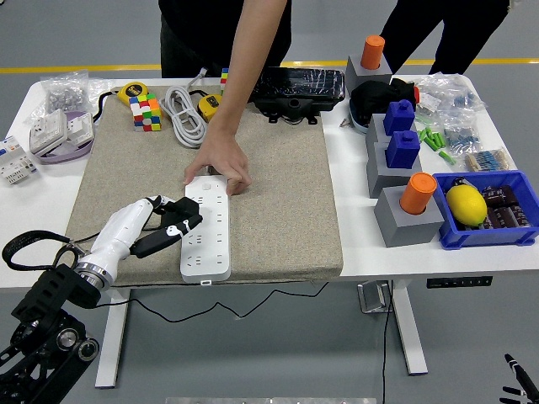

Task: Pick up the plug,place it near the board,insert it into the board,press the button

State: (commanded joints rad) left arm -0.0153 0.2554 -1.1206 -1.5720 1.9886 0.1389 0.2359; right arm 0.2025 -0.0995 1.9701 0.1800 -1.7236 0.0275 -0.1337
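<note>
The left hand (173, 220) is seen reaching in from the lower left over the mat (278, 210), its dark fingers (187, 225) curled around what appears to be the plug (175, 217), a small dark piece that is largely hidden by the grip. The plug is held against the left edge of the white power strip (207, 229), the board of the task, which lies just to the right of the hand. The insertion step is judged to be in hand: the plug has been brought to the board but is not seen seated. A socket must next be lined up with the pins and the plug pushed down squarely; the button would then be pressed. Just beyond the hand, the strip's far end is steadied by a person's hand (219, 164). Farther off, a coiled white cable (185, 116) is seen.
</note>
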